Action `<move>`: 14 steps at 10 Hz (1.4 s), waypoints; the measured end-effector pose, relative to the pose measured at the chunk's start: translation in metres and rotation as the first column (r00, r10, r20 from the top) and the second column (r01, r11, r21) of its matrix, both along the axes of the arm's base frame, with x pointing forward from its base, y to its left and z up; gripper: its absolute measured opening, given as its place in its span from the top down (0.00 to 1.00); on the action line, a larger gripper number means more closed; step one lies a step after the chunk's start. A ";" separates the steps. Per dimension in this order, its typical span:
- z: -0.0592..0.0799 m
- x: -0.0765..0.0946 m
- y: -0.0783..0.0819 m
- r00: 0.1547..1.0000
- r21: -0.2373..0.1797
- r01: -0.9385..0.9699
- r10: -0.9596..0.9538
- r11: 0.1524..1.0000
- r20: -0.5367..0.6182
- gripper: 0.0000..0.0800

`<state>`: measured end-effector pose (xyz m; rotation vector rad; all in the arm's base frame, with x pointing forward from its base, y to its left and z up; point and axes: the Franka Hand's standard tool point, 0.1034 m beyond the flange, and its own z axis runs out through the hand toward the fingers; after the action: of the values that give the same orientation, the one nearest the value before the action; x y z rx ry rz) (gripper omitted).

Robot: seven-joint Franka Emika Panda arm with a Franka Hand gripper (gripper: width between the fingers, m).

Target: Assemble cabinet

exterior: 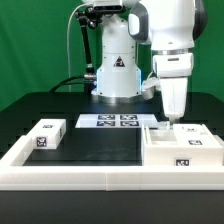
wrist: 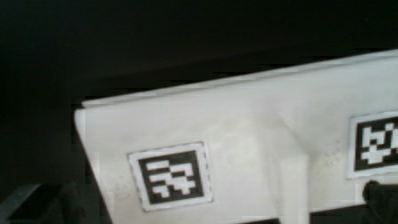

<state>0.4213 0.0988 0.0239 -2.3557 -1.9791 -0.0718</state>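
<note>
The cabinet (exterior: 181, 149) is the largest white box and stands at the exterior view's right, with a tag on its front and one on top. My gripper (exterior: 170, 121) is low behind it, past its back edge. In the wrist view a separate white panel with a raised handle shows close up, with two tags. My gripper (wrist: 196, 214) looks open and empty, with one dark finger (wrist: 372, 192) at each side of the frame. A small white tagged block (exterior: 47, 135) lies at the exterior view's left, apart from the gripper.
The marker board (exterior: 108, 121) lies flat in front of the robot base (exterior: 117, 78). A long low white border rail (exterior: 100, 176) runs along the front and up the left side. The table is black.
</note>
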 end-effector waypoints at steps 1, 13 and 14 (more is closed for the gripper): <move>0.000 0.000 0.000 1.000 0.000 0.001 -0.001 1.000 0.000 0.00; -0.004 -0.002 -0.001 1.000 0.001 0.007 -0.007 1.000 -0.011 0.92; 0.001 0.000 -0.001 1.000 -0.003 0.018 -0.018 1.000 -0.004 0.92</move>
<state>0.4210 0.0974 0.0248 -2.3739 -1.9575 -0.0653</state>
